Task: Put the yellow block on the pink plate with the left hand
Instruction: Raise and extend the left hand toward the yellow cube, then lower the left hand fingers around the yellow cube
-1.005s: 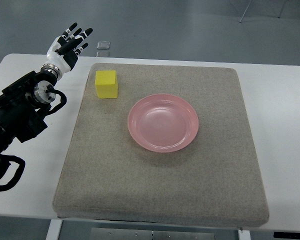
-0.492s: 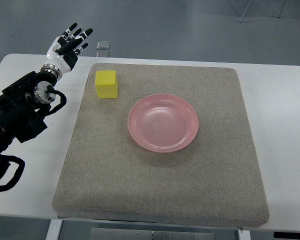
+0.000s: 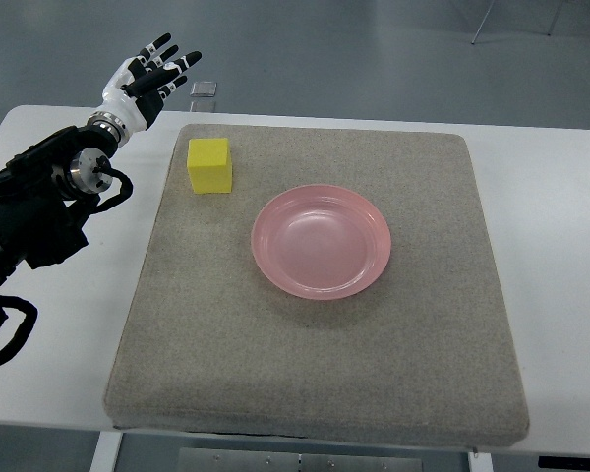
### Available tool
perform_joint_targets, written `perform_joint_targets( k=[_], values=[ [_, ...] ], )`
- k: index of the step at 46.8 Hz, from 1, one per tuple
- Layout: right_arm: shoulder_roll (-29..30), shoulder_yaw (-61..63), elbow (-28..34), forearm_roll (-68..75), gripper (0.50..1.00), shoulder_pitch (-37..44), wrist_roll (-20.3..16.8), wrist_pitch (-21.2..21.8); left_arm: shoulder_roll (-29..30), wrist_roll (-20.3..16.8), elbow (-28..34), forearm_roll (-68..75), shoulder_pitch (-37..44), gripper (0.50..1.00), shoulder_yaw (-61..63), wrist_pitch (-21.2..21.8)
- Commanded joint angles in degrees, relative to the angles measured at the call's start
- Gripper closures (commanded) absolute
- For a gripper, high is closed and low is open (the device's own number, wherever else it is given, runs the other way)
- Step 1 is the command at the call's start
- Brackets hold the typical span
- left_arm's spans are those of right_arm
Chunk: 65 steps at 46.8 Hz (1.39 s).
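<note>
The yellow block (image 3: 208,165) sits on the grey felt mat (image 3: 315,374), near the mat's far left corner, resting flat and touched by nothing. From the block, the pink plate (image 3: 321,241) lies at about four o'clock, a short way off with bare mat between them; the plate holds nothing. The mat covers most of the white table (image 3: 560,256).

From the block, the left hand (image 3: 146,81) is at about eleven o'clock, raised past the mat's far left corner and clear of the block. Its fingers (image 3: 161,47) are spread apart and stretched out, holding nothing. Its dark arm (image 3: 34,202) runs back toward seven o'clock to the picture's left edge. A small flat grey object (image 3: 205,89) lies on the floor beyond the table, at about twelve o'clock from the block.
</note>
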Motion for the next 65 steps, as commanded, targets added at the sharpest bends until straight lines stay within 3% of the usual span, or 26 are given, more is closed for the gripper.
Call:
perform_joint_targets(
  k=[1,18,23,30,36,45,54,65],
  values=[
    [0.0,0.0,0.0,0.0,0.576,0.0,0.0,0.0,0.6,0.0,0.1,0.2,-0.6,0.531,4.9,1.1],
    [0.0,0.0,0.0,0.0,0.576,0.0,0.0,0.0,4.1,0.9,-0.4,9.7,-7.1,0.529,25.0,-1.0],
    [0.0,0.0,0.0,0.0,0.576,0.0,0.0,0.0,6.7,1.0,-3.8,12.8,-9.3,0.529,28.6,-3.7],
    [0.0,0.0,0.0,0.0,0.576,0.0,0.0,0.0,9.3,1.0,-8.6,21.2,-12.7,0.531,33.6,-4.4],
    [0.0,0.0,0.0,0.0,0.576,0.0,0.0,0.0,10.0,1.0,-10.3,29.7,-14.7,0.531,34.3,-5.9],
    [0.0,0.0,0.0,0.0,0.576,0.0,0.0,0.0,13.0,0.8,-13.2,41.3,-18.1,0.531,34.3,-12.7],
    [0.0,0.0,0.0,0.0,0.576,0.0,0.0,0.0,13.4,-0.5,-15.7,53.2,-18.6,0.534,34.2,-13.1],
    [0.0,0.0,0.0,0.0,0.576,0.0,0.0,0.0,15.5,-0.6,-22.9,55.1,-20.2,0.534,34.3,-13.3]
  ],
)
